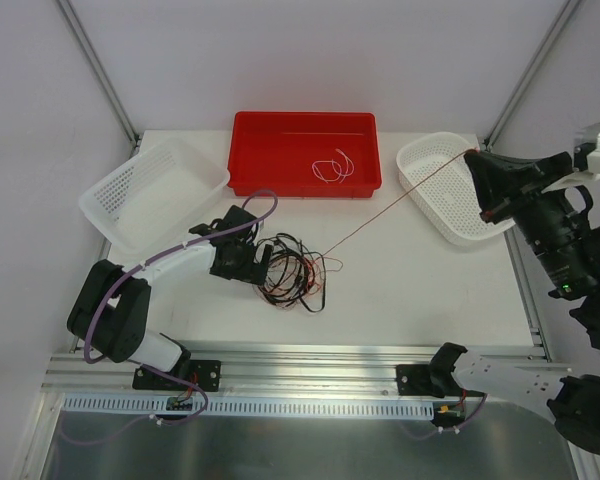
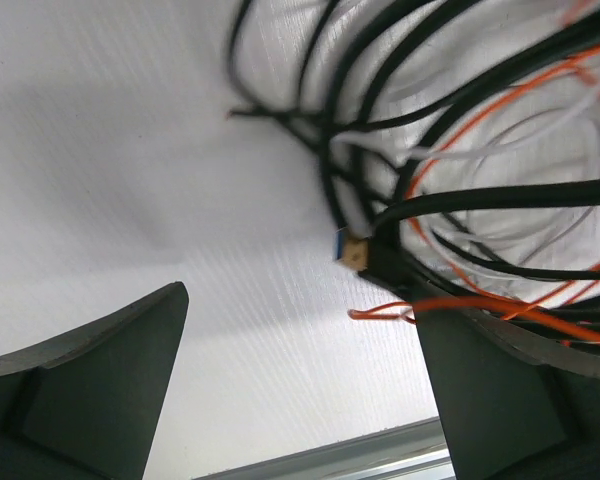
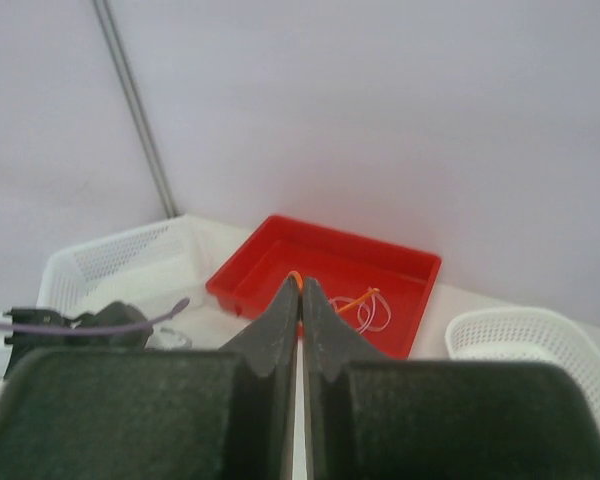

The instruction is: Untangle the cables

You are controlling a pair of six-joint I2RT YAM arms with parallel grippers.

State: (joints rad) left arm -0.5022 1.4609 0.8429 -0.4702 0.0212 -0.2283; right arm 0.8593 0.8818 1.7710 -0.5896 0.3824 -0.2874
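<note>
Left of the red tray [image 1: 305, 122], and a little nearer the arms, sits the left white basket [image 1: 145, 195]. In front of the tray's left half, the left gripper [image 1: 263, 262] lies low over the table [image 1: 410, 290] with its jaws wide apart and nothing between them. Its wrist view shows one finger [image 2: 500, 400] right at the edge of the heap, but whether it touches I cannot tell.

The cables [image 1: 295, 275] lie in front of the tray's middle as one knot of black, white and red-orange loops. Inside the tray, toward its right, rests a small white-and-orange wire [image 1: 332, 168], apart from the knot.

From the knot a single red-orange wire [image 1: 400, 205] runs straight and taut past the tray's front right corner. It ends at the right gripper [image 1: 473, 153], which hangs above the right white basket [image 1: 435, 195], to the right of the tray. Those jaws are pressed together on the wire's end, and a sliver of orange shows at their tips in the wrist view.

The step in hand looks like drawing this one wire free of the knot. The next move probably calls for the left gripper to press down on or clamp the remaining loops, so the pull slides the wire out and does not drag the whole heap toward the right gripper. The right arm would need to pull steadily along the wire's line.
</note>
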